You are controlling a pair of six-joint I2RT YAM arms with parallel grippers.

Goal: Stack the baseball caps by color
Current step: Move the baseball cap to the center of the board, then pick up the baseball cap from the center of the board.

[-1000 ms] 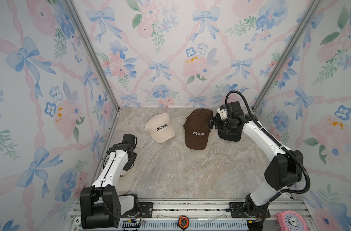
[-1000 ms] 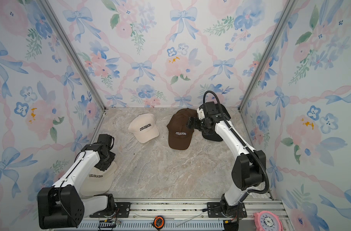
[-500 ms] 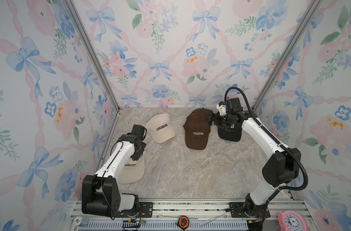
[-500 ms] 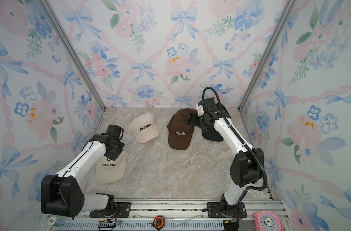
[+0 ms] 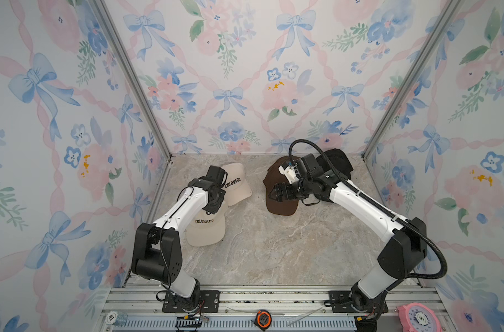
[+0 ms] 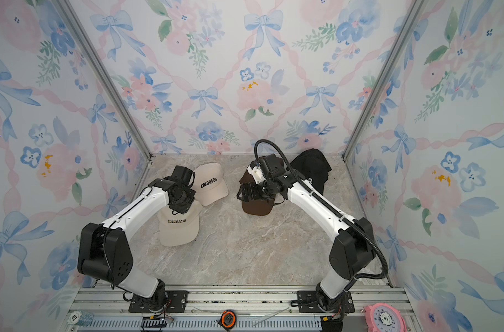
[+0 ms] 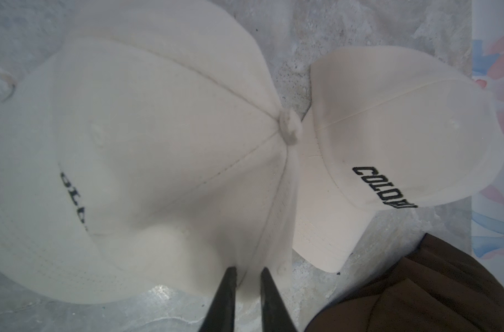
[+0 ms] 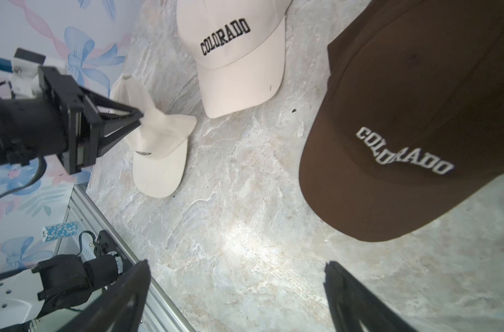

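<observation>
Marbled tabletop [image 5: 273, 244], walled by floral wallpaper [image 5: 245, 72], bears baseball caps [image 5: 236, 184].

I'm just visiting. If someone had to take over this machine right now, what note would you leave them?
Left claw: nearly closed at the crown of the near cream cap; gripping or not, unclear.
Right claw: wide open, empty, over the brown cap.
Far cream cap lies beside the near one, not stacked. Black cap sits in the back right corner.
Done: no cream stack yet.
To do: put one cream cap on the other.
</observation>
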